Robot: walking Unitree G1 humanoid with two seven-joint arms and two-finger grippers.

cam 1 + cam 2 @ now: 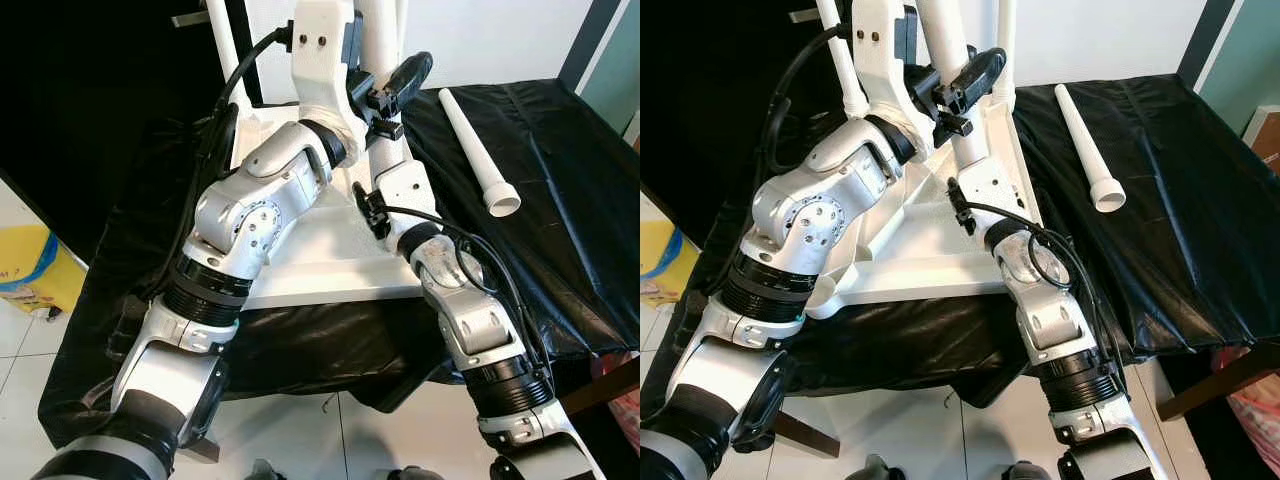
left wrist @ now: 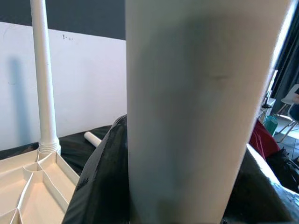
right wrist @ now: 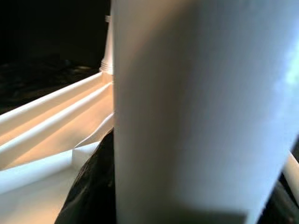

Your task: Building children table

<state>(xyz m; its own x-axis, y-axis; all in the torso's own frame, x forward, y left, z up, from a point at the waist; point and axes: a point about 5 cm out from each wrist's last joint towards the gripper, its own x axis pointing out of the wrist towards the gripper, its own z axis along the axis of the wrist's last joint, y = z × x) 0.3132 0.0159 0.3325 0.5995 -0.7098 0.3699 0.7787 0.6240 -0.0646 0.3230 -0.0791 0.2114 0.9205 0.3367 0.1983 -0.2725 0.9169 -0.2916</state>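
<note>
The white tabletop (image 1: 330, 270) lies upside down on a black-covered table (image 1: 560, 200), ribs facing up. A white table leg (image 1: 378, 30) stands upright at its far right corner. My left gripper (image 2: 177, 196) reaches over the tabletop and is shut on another leg, with a black finger (image 1: 408, 72) wrapped round it. Lower on the same leg, my right gripper (image 3: 187, 196) is shut on it too, a dark finger (image 3: 88, 186) showing beside the leg. Another leg (image 2: 44, 93) stands screwed into a far corner. A loose leg (image 1: 475, 150) lies on the cloth to the right.
A yellow bag (image 1: 25, 265) sits on the tiled floor at the left. The black cloth hangs over the table's near edge (image 1: 330, 350). A white wall (image 1: 500, 40) runs behind the table. Something red (image 1: 625, 400) sits low at the right.
</note>
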